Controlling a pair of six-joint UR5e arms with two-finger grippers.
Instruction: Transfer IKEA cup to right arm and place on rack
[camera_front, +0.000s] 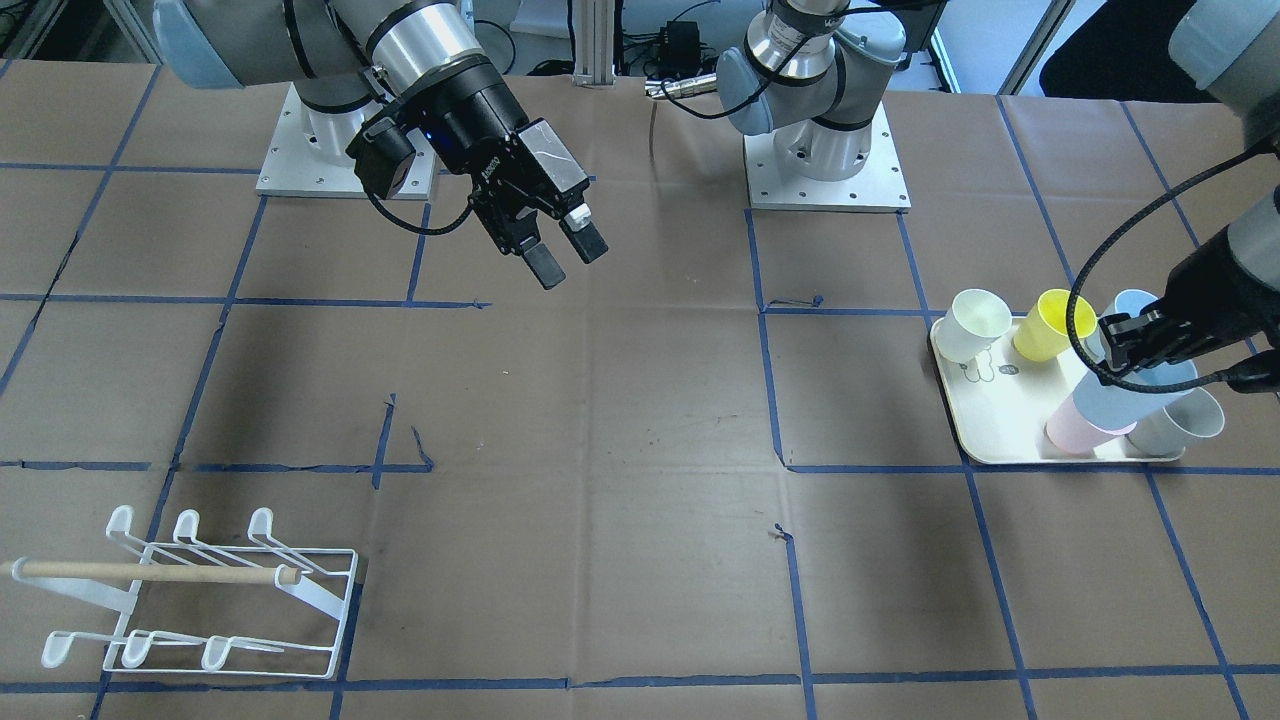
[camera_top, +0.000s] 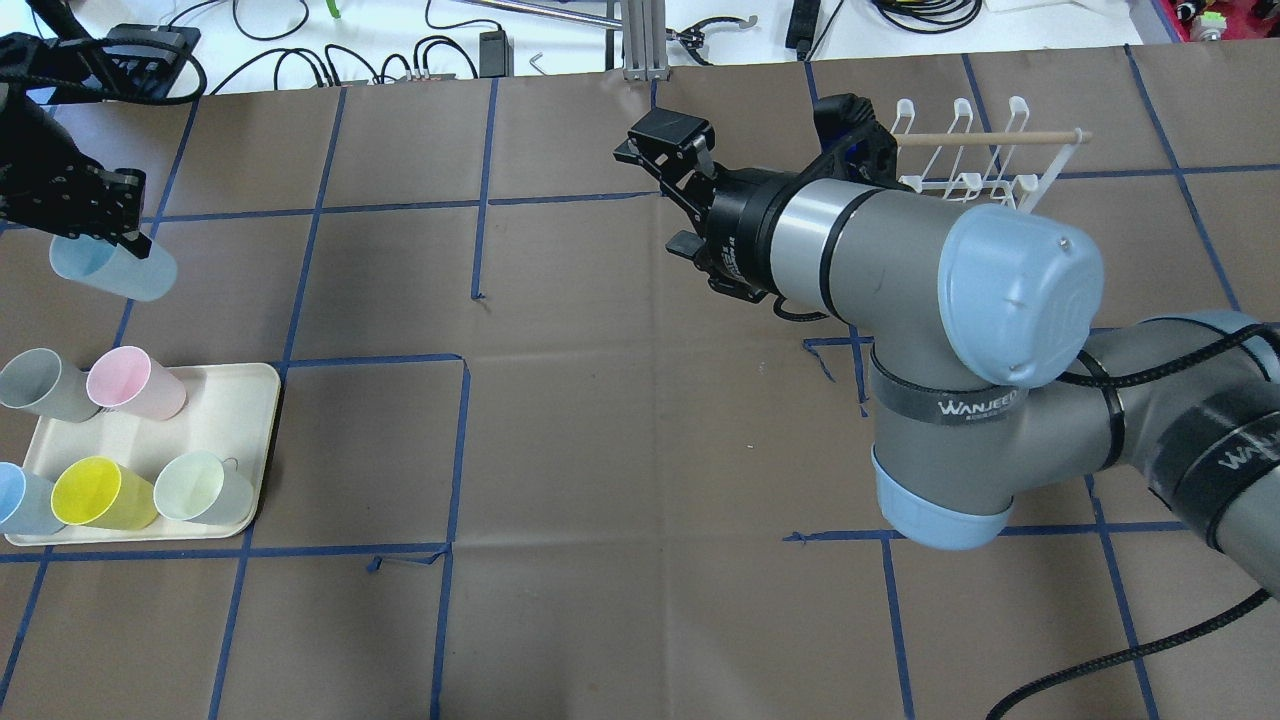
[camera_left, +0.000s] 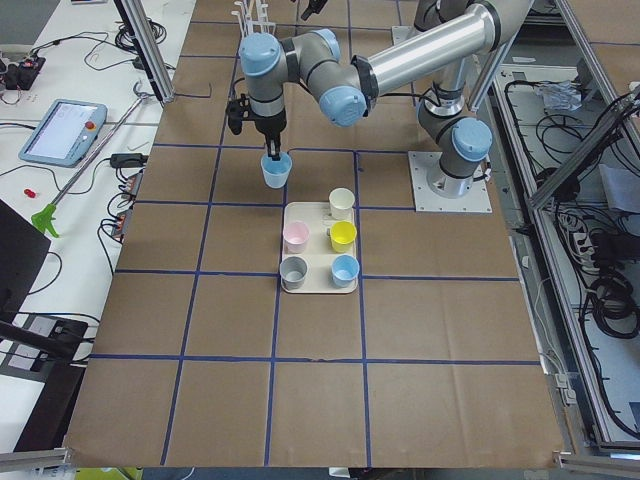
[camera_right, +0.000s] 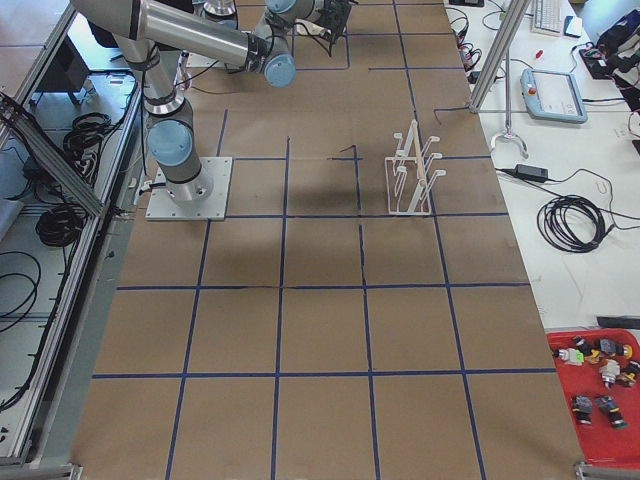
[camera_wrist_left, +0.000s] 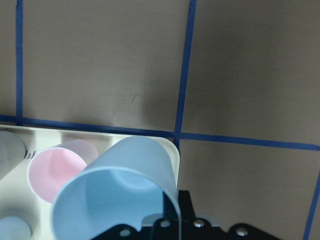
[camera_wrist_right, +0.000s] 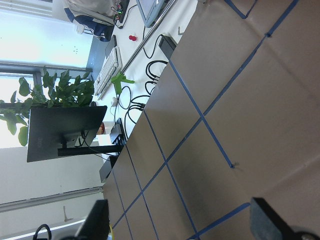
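IKEA cup, pale blue, is clamped at its rim by the left gripper and held tilted just beyond the cream tray. The right gripper is spread wide, with nothing held, above the table. The table is covered in brown paper gridded with blue tape. Cables and a monitor are seen past its edge. Five upright cups are carried on the tray: a grey cup, a pink cup, a blue cup, a yellow cup and a pale green cup. The rack is set well apart, at the opposite end.

I'm looking at a table covered in brown paper, gridded with blue tape lines. Along its far edge runs a white bench strewn with black cables. A leafy green plant and a black monitor stand against a bright window.
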